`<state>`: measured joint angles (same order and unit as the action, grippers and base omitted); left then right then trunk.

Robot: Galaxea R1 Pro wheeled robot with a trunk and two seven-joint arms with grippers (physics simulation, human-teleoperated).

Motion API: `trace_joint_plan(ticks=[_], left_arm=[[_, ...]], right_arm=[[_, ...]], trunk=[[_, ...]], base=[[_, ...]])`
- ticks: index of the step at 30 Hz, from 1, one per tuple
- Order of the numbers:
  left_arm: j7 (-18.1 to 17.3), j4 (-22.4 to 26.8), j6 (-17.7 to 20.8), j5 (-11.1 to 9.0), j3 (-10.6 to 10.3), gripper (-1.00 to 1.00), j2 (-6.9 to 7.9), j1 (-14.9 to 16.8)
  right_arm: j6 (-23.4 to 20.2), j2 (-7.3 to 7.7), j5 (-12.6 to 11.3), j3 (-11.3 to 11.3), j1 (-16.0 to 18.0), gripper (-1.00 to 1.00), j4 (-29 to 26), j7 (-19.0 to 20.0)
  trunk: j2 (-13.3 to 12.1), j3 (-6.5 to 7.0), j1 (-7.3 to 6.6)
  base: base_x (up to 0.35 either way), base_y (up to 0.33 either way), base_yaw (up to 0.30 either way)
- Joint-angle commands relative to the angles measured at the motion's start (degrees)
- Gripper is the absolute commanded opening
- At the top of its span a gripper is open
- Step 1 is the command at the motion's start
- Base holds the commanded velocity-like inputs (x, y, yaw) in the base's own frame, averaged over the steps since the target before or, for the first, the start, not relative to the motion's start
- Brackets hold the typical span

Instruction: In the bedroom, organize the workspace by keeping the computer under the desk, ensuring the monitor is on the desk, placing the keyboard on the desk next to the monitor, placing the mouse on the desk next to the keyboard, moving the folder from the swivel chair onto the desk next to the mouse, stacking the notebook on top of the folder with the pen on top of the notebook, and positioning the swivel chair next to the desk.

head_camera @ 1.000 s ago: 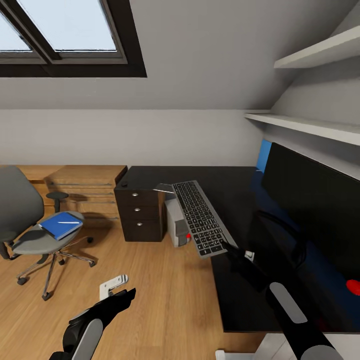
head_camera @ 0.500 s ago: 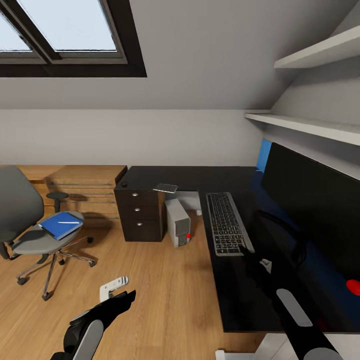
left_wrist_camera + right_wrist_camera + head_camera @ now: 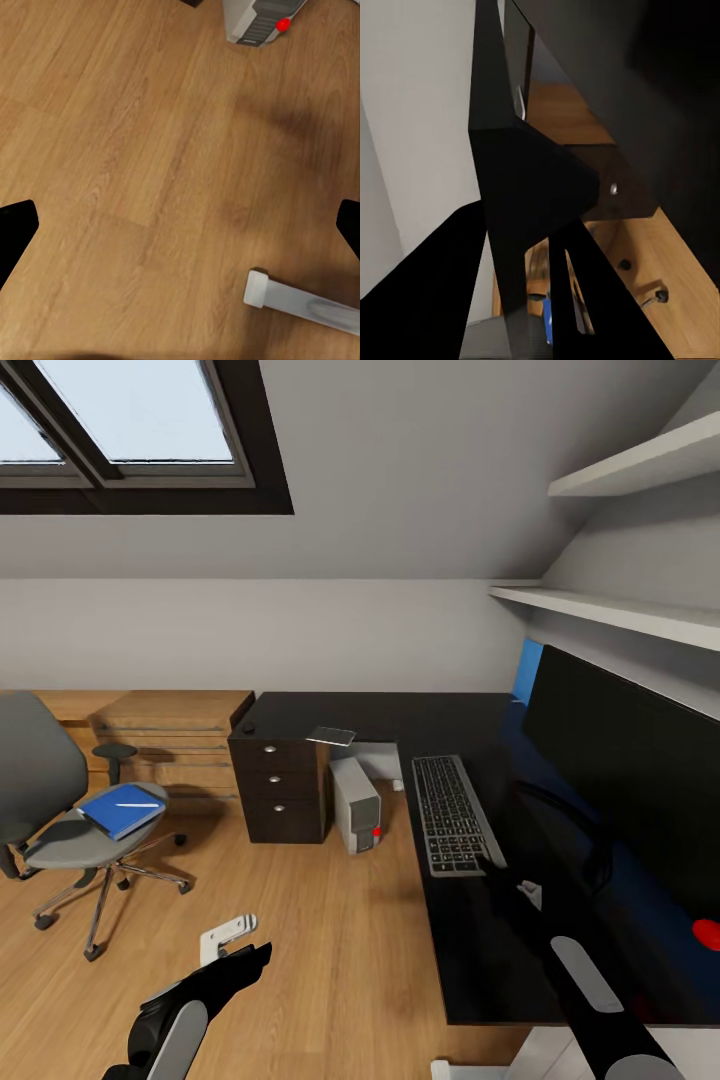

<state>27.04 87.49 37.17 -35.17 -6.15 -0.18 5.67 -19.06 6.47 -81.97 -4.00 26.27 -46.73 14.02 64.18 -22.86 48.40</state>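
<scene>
Keyboard (image 3: 454,815), one only, lies flat on the worktop (image 3: 470,950), long axis running straight away from the right fingers (image 3: 497,878) gripping its near end; left fingers (image 3: 245,957) spread open.

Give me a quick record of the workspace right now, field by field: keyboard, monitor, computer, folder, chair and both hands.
keyboard: flat on the desk, beside the monitor
monitor: on the desk
computer: on the floor under the desk
folder: on the chair seat, pen on top
chair: away from the desk
right hand: at the keyboard's near end; grip unclear
left hand: open over bare floor
</scene>
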Motion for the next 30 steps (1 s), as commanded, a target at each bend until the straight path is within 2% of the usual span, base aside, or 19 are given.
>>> trace_joint_plan(ticks=[1, 14, 15, 22, 30], left_arm=[[0.6, 0.1, 0.1, -0.6, 0.0, 1.0, 0.0, 0.0], [0.6, 0.1, 0.1, -0.6, -0.1, 1.0, 0.0, 0.0], [0.6, 0.1, 0.1, -0.6, -0.1, 1.0, 0.0, 0.0], [0.6, 0.1, 0.1, -0.6, 0.0, 1.0, 0.0, 0.0], [0.6, 0.1, 0.1, -0.6, 0.0, 1.0, 0.0, 0.0]], right_arm=[[-0.5, 0.04, -0.3, 0.0, 0.0, -1.0, 0.0, 0.1], [-0.5, -0.08, -0.6, 0.1, 0.0, -1.0, -0.2, 0.3], [-0.5, -1.01, -0.6, 0.0, 0.0, -1.0, -0.2, 0.3], [-0.5, -1.28, -0.6, -0.1, 0.0, -1.0, 0.0, 0.3], [-0.4, -1.28, -0.5, -0.1, 0.0, -1.0, 0.1, 0.4]], trunk=[[0.0, -0.06, 0.0], [0.0, -0.06, 0.0], [0.0, -0.06, 0.0], [0.0, -0.06, 0.0], [0.0, -0.06, 0.0]], base=[[0.0, 0.0, 0.0], [0.0, 0.0, 0.0], [0.0, 0.0, 0.0], [-0.007, -0.009, 0.0], [-0.115, -0.199, 0.0]])
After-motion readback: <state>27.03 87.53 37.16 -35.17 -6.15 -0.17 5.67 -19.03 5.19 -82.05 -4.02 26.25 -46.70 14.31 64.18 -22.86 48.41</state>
